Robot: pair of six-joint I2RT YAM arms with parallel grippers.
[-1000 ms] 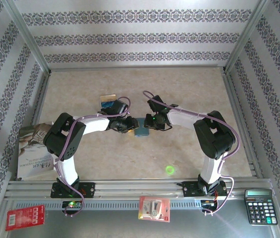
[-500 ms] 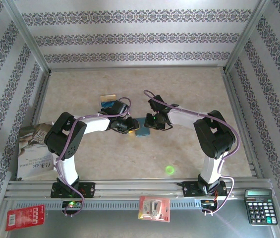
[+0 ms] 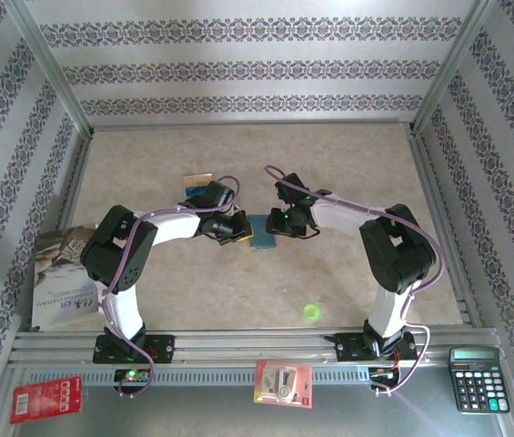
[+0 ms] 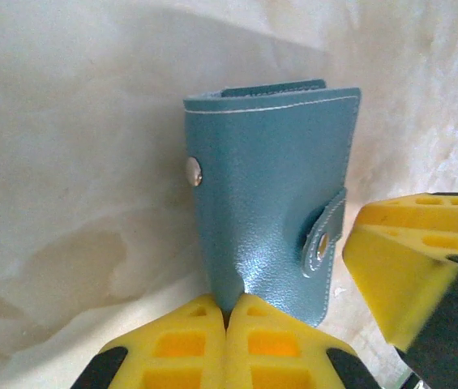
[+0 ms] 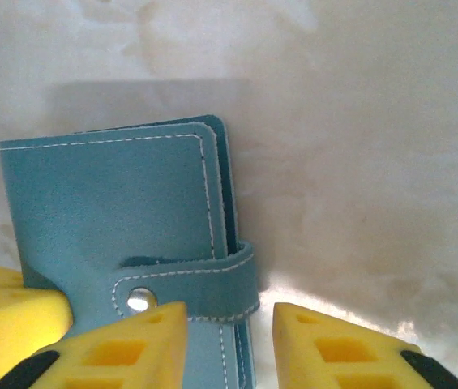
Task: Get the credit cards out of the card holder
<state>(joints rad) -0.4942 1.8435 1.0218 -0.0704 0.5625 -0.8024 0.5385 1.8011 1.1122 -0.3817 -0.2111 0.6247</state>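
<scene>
Overhead, the card holder (image 3: 261,231) is seen on the bench (image 3: 347,164) between the left fingers (image 3: 236,228) and the right fingers (image 3: 281,222), with both arms equally near; some credit cards (image 3: 199,186) lie well apart behind the left arm. From the left wrist, the left fingers (image 4: 188,348) are closed on the near edge of the holder, whose long axis runs straight away from them. From the right wrist, the right fingers (image 5: 123,344) are held open, and the tab (image 5: 188,279), apparently snapped shut, lies just ahead of the gap, so the right arm is judged placed to undo it.
</scene>
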